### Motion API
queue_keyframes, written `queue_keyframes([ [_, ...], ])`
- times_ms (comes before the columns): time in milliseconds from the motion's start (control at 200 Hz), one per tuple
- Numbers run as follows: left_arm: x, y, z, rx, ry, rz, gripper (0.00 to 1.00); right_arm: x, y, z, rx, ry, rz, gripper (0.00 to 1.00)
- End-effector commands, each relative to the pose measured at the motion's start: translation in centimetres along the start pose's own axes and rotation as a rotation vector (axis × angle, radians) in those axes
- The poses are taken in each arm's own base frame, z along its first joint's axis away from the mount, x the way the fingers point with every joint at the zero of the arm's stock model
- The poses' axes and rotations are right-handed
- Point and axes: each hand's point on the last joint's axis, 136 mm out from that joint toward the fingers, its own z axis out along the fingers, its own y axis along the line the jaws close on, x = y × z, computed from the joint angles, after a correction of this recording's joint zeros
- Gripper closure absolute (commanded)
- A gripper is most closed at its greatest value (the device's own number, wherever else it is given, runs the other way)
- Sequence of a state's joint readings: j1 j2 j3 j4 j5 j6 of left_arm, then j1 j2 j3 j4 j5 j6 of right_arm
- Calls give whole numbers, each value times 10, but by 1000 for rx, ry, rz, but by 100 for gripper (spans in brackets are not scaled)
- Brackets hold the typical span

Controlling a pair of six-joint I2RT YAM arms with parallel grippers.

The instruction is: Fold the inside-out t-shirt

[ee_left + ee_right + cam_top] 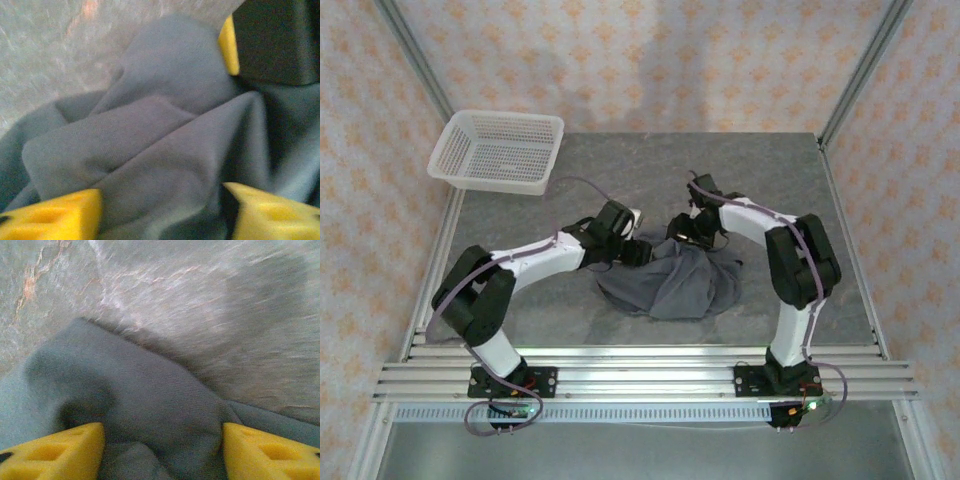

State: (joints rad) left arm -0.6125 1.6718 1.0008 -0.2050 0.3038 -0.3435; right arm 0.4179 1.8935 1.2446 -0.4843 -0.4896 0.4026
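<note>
**Garment.** The inside-out t-shirt (670,285) lies near the middle of the grey table (520,290), ahead of and between the two arms. It is not spread flat. From overhead it reads as a crumpled mound, broad on the near side and drawn into a narrower bunch on the far side, where both grippers meet it. Sleeves, collar and hem cannot be told apart. No straight folded edge or clean crease is visible.

**Left gripper** (638,250). It sits at the far-left edge of the heap. In its wrist view the yellow fingertips (55,217) stand apart with a thick roll of grey fabric in the gap. The cloth is between the jaws, but I see no squeeze on it, so I note it as spread and not pinching. One yellow pad of the other arm's gripper shows at upper right of this view, close over the same bunch.

**Right gripper** (687,228). It is at the far edge, just beside the left one. Its wrist view shows the fingertips (270,455) likewise apart, with a hump of fabric rising between them and bare table beyond. It is spread too, with no firm pinch seen.

**White basket** (498,150). It stands at the far-left corner, well apart from the shirt.

**Progress (judgement).** The task is at an early stage and no fold has been made. Both grippers look placed to take hold of the far bunch. What remains is to secure a grip, draw the cloth out flat, and then make the folds themselves.
</note>
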Motion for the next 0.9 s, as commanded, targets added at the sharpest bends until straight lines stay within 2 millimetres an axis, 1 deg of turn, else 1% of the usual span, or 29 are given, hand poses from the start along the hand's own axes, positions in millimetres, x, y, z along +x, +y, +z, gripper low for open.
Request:
queue_keyframes([
  [0, 27, 0, 9, 56, 48, -30, 89, 17, 22, 5, -40, 61, -39, 72],
  [15, 27, -2, 9, 73, 39, -33, 98, 15, 24, 4, -49, 53, -33, 79],
  [20, 27, -3, 9, 80, 36, -35, 100, 14, 25, 4, -52, 49, -33, 81],
  [60, 26, -8, 6, 120, 1, -38, 100, 7, 31, -3, -72, 8, -32, 94],
  [95, 21, -13, 0, 149, -38, -28, 100, -3, 39, -13, -96, -44, -40, 100],
  [140, 10, -19, -14, 173, -99, 0, 100, -17, 51, -33, -136, -123, -50, 100],
  [190, -6, -25, -34, 183, -177, 42, 100, -35, 68, -64, -202, -227, -63, 100],
  [255, -29, -31, -68, 171, -299, 96, 100, -58, 89, -115, -293, -376, -81, 100],
  [315, -49, -36, -102, 157, -413, 151, 100, -73, 109, -164, -371, -505, -115, 100],
  [360, -59, -40, -126, 149, -484, 199, 100, -76, 124, -203, -428, -597, -162, 100],
  [400, -66, -42, -144, 141, -533, 237, 100, -75, 135, -234, -481, -672, -203, 100],
  [440, -68, -41, -155, 123, -565, 263, 100, -70, 144, -262, -543, -740, -235, 100],
  [485, -69, -36, -162, 86, -583, 278, 100, -60, 151, -283, -610, -794, -275, 100],
  [515, -69, -30, -163, 52, -585, 274, 100, -52, 154, -291, -641, -815, -304, 100],
  [535, -68, -25, -161, 28, -579, 269, 100, -47, 155, -293, -649, -825, -326, 100],
  [560, -66, -20, -158, 1, -570, 262, 100, -39, 153, -287, -643, -822, -351, 100],
  [600, -61, -11, -151, -32, -552, 243, 89, -29, 148, -272, -607, -808, -384, 100],
  [646, -54, -2, -142, -56, -531, 208, 76, -16, 134, -239, -541, -754, -391, 100],
  [716, -45, 3, -133, -42, -523, 159, 57, 9, 113, -187, -498, -616, -389, 100],
  [761, -41, 3, -131, -20, -535, 133, 47, 24, 102, -161, -496, -538, -360, 99],
  [806, -38, 3, -131, -2, -545, 116, 38, 42, 92, -141, -497, -474, -337, 96],
  [836, -38, 3, -132, 2, -551, 107, 34, 50, 85, -133, -482, -450, -322, 92],
  [871, -38, 4, -132, 0, -557, 103, 33, 55, 76, -127, -458, -435, -298, 84],
  [891, -38, 4, -133, -3, -560, 101, 33, 58, 71, -126, -446, -433, -284, 77],
])
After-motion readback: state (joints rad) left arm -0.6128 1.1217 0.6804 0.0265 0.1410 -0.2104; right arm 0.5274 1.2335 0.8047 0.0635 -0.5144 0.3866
